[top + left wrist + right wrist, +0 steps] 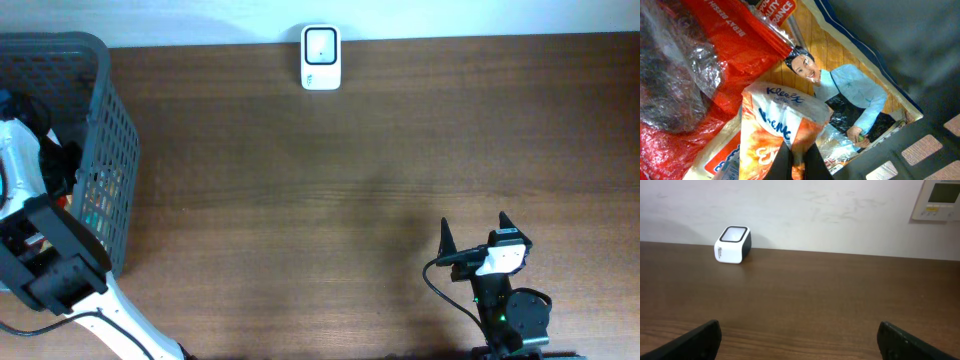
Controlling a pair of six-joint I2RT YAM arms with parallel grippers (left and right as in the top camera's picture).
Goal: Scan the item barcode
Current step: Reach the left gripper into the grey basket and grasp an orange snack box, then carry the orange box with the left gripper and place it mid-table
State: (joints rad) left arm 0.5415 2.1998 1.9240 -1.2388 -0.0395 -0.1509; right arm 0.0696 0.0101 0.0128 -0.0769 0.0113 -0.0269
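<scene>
Overhead view: a grey basket sits at the left edge of the brown bench, and the left arm reaches down into it.
Scanner: the small white scanner stands at the far edge of the bench, right by the white wall. It is well apart from the basket.
Left pincer: the left pincer is down inside the basket, squeezed tight on the near edge of the tissue pack.
Tissue pack: it is orange and white and lies in the basket on top of other packets.
Neighbours: a red bag touches its left side. A packet with a lady in blue lies partly under its right side and runs along the basket's dark wall.
Right pincer: the right pincer waits near the front edge on the right. Its fingers are spread wide with nothing between them, and they point toward the far edge.
Open room: a wide stretch of wood lies between the basket, the scanner and the right pincer.
</scene>
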